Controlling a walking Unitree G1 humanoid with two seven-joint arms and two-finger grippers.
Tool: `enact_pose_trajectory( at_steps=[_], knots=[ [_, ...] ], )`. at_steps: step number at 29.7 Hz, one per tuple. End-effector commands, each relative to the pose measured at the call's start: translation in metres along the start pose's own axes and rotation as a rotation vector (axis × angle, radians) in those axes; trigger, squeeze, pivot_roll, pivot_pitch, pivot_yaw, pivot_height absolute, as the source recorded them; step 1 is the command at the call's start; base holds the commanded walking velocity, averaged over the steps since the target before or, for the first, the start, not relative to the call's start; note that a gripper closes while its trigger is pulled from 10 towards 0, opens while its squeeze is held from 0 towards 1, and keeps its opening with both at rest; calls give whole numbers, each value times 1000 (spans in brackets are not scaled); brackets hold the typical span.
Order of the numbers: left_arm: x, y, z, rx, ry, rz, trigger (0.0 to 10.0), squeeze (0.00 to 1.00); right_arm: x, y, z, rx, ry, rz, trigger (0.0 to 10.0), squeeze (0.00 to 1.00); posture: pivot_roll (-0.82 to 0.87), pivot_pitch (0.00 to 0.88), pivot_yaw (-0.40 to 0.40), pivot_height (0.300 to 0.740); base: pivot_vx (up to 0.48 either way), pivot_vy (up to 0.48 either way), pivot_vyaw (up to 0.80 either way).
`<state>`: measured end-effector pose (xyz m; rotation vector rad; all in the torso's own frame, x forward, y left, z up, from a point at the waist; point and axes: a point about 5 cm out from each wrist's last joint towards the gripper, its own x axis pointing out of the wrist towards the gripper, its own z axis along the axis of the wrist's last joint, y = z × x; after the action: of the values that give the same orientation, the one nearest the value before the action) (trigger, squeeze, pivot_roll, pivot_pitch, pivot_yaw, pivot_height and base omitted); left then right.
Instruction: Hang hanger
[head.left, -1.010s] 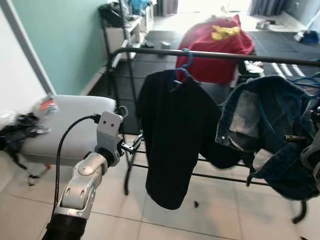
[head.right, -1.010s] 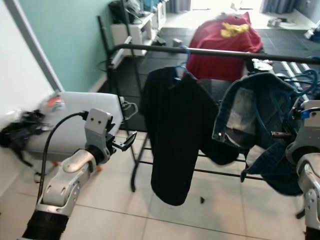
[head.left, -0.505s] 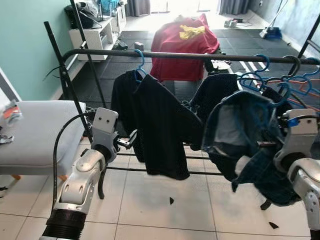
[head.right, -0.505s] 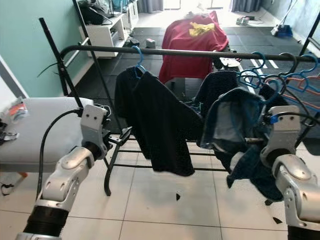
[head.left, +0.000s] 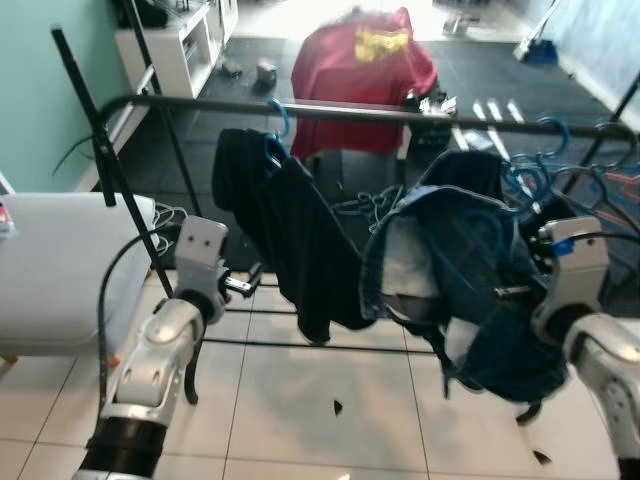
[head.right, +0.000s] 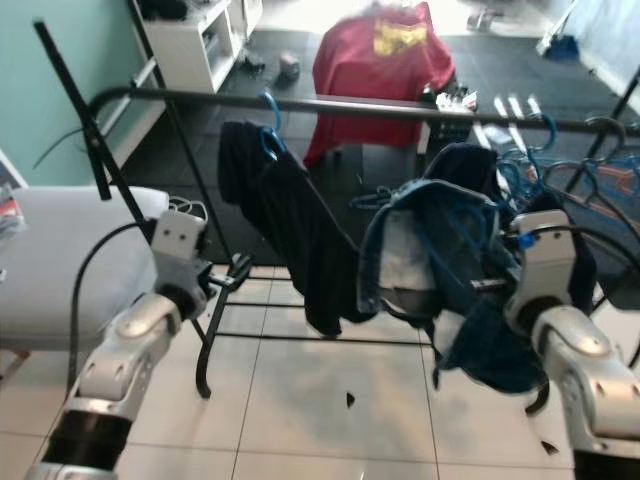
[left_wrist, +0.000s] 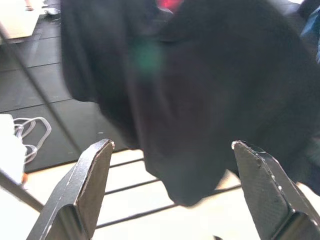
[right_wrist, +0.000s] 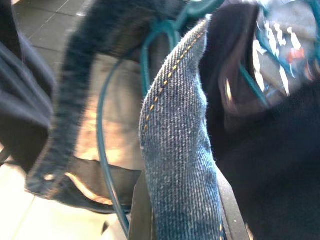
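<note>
A denim jacket (head.left: 455, 262) on a blue hanger (right_wrist: 102, 150) hangs bunched just under the black rail (head.left: 400, 116) of a clothes rack. My right gripper (head.left: 506, 293) is shut on a denim fold (right_wrist: 175, 165) of it, with the fingertips buried in the cloth. To its left a black shirt (head.left: 300, 235) hangs from the rail on another blue hanger (head.left: 274, 128). My left gripper (left_wrist: 171, 145) stands open, low by the rack's left leg and pointing at the black shirt, apart from it.
Several empty blue hangers (head.left: 545, 150) crowd the rail's right end. A red shirt (head.left: 365, 65) is draped behind the rack. A grey padded seat (head.left: 55, 265) stands at the left, with a white shelf unit (head.left: 180, 50) by the teal wall. White cables (left_wrist: 30, 132) lie on the floor.
The camera has swung right and tilted down, shifting the whole scene. The denim jacket stays in my right gripper and now sits closer to the black shirt. My left gripper remains open.
</note>
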<state>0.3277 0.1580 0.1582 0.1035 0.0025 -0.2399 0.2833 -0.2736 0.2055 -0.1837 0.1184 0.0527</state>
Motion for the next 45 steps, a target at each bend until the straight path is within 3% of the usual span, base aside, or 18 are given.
enact_pose_trajectory(
  at_steps=[1, 10, 18, 26, 29, 32, 45],
  knots=[
    [-2, 3, -5, 8, 17, 11, 10000, 0, -1, 5, 16, -48, -88, 49, 10000, 0, -102, 98, -21, 740, 461, 0, 0],
    [-1, 3, -7, -21, 22, 26, 10000, 0, -5, 8, 29, -129, -117, 114, 10000, 0, -105, 95, -18, 740, 177, 0, 0],
    [-3, 0, -12, -29, 42, 6, 10000, 0, -1, -1, 18, -150, -45, 55, 10000, 0, -104, 102, -20, 740, 0, 0, 0],
    [-13, 5, -18, 9, 86, 31, 10000, 0, 20, -6, -3, -144, 12, 23, 10000, 0, -91, 113, -17, 740, 0, 0, 0],
    [-20, 7, -21, 6, 97, 33, 10000, 0, 28, -21, -16, -155, 64, -37, 10000, 0, -77, 119, -16, 740, 0, 0, 0],
    [-23, 7, -21, 2, 93, 35, 10000, 0, 33, -26, -17, -150, 67, -46, 10000, 0, -61, 124, -14, 740, 0, 0, 0],
    [-22, 3, -15, 6, 68, 30, 10000, 0, 47, -21, -21, -103, 54, -22, 10000, 0, -43, 135, -8, 740, 0, 0, 0]
  ],
)
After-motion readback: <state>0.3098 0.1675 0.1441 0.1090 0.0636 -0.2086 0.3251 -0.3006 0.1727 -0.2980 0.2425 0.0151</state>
